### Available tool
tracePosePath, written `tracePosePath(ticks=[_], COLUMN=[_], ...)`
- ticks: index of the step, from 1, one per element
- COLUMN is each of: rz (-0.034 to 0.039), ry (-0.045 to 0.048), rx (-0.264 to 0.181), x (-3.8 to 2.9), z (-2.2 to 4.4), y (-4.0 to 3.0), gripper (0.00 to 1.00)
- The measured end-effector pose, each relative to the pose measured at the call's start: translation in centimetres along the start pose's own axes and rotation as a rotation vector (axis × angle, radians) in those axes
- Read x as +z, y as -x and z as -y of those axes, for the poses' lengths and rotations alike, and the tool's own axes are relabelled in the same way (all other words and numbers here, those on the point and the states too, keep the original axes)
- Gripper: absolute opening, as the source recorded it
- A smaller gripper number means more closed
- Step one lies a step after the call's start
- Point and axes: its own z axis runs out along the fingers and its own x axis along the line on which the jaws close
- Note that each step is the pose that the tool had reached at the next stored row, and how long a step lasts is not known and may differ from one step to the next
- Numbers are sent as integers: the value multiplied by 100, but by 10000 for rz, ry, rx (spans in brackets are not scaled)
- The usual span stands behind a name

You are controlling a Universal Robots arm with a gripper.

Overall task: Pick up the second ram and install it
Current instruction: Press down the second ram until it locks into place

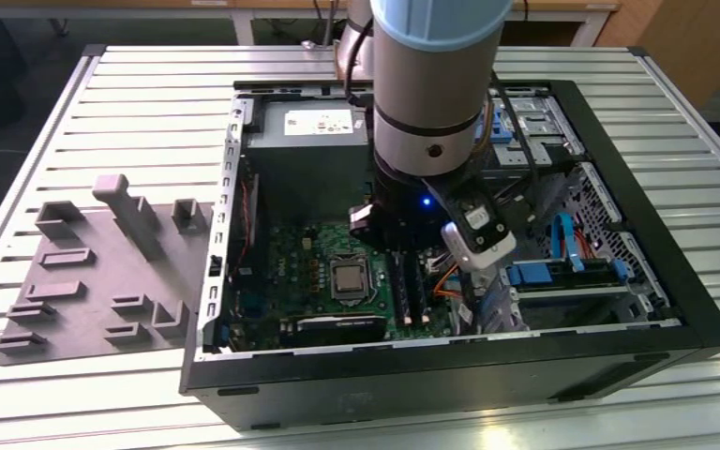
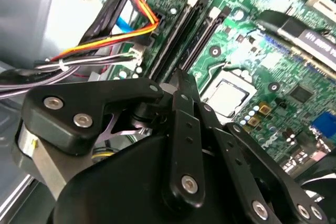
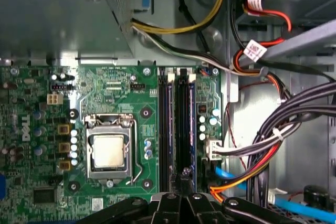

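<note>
An open black computer case (image 1: pixel 460 375) lies on its side on a slatted metal table (image 1: pixel 147 103), so that the green motherboard (image 1: pixel 297 253) faces up and can be reached from above. The robot arm (image 1: pixel 429 84) reaches straight down into the case; its gripper (image 3: pixel 184 174) hangs low over the long memory slots. That placement suits work on a stick standing in a slot.

In both wrist views the two black fingers (image 2: pixel 184 124) are closed together into one narrow blade, and nothing shows between them. I judge they are shut in order to push on something, not to carry it.

In the first wrist view two dark blue-black sticks stand on edge in the slots, to the right of the silver processor socket (image 3: pixel 109 150). The one just beside the fingertip, on the cable side, I take to be the second ram (image 3: pixel 191 124); the other stick (image 3: pixel 169 124) sits a slot or so away. Whether the second ram is fully seated I cannot tell; whether the fingertip touches it is also unclear.

Inside the case, the grey power supply (image 1: pixel 310 122) fills the far corner. Bundled black, red, yellow and orange cables (image 3: pixel 262 145) run along the right of the board, clear of the slots.

On the table at the exterior view's left lies the grey plastic holder tray (image 1: pixel 85 281), right beside the case; its upright pockets appear to hold no stick.
</note>
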Motion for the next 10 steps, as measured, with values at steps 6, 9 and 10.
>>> tracePosePath(ticks=[6, 9, 10], rz=[-2, -2, -2], ry=[28, 45, 51], rx=[3, 4, 4], x=[-1, -1, -1], z=[-2, -2, -2], y=[-1, -1, -1], gripper=[11, 11, 11])
